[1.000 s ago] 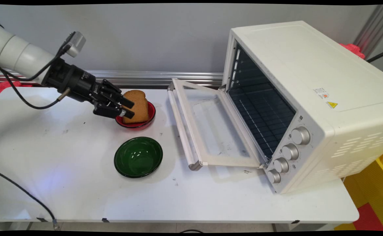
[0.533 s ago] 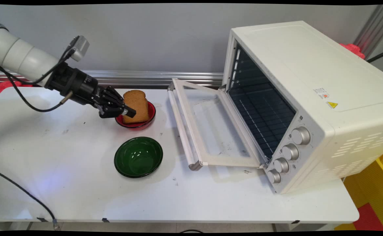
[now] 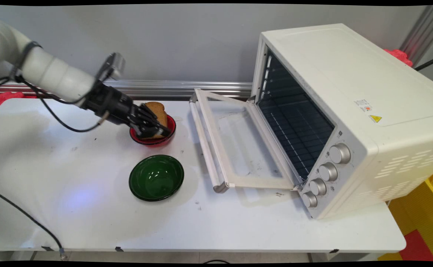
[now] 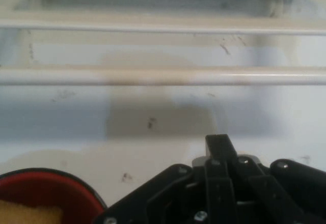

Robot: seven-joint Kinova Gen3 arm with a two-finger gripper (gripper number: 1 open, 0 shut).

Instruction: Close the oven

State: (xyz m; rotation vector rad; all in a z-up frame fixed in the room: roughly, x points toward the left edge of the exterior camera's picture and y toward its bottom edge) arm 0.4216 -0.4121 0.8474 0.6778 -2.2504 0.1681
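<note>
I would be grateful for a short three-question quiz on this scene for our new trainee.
1. True or false: the green bowl is empty.
2. Pick one: the bread slice stands in A) the red bowl, B) the green bowl, C) a yellow cup.
3. Short answer: is the door of the white oven open or shut?

Key: 1 true. 2 A. 3 open, folded down toward the table.
</note>
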